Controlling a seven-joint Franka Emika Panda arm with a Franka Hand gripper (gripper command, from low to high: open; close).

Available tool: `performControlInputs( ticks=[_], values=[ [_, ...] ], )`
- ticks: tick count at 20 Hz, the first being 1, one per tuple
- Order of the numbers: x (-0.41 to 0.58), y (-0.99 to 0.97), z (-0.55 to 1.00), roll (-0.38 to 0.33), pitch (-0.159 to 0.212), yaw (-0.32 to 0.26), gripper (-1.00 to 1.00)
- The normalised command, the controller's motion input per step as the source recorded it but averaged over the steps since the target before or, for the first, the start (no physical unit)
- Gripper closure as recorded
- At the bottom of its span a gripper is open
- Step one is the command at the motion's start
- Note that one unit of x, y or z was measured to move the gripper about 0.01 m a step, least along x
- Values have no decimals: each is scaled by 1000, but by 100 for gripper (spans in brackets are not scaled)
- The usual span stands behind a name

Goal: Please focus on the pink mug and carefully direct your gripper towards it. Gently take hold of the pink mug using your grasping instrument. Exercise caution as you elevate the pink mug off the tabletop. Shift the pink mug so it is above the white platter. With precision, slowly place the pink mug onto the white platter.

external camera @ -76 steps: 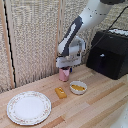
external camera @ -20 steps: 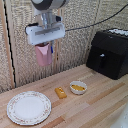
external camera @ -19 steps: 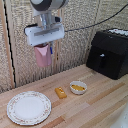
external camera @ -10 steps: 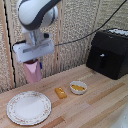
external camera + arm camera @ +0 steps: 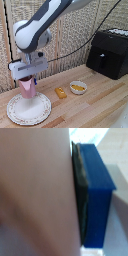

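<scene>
Raised since before, gripper (image 5: 28,76) clamping pink mug (image 5: 27,88) over white platter (image 5: 29,108), fingertips hidden

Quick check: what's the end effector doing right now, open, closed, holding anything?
End effector: closed on the pink mug, held above the white platter.

A small white bowl (image 5: 78,87) with yellow contents sits mid-table. A yellow block (image 5: 61,92) lies at its 9 o'clock. A black appliance (image 5: 109,52) stands at its 2 o'clock.

arm raised, fingers (image 5: 95,198) clamped
</scene>
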Motion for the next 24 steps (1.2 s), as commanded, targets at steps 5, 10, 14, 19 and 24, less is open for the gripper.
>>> performControlInputs(
  ticks=[5, 10, 14, 19, 24],
  values=[
    [262, 3, -454, -98, -72, 98, 100],
    [211, 0, -317, -66, -107, 99, 100],
    [174, 0, -36, -3, -174, 104, 100],
    [178, 0, 123, 0, -113, 72, -100],
    [98, 0, 484, 2, -6, 82, -100]
  ],
)
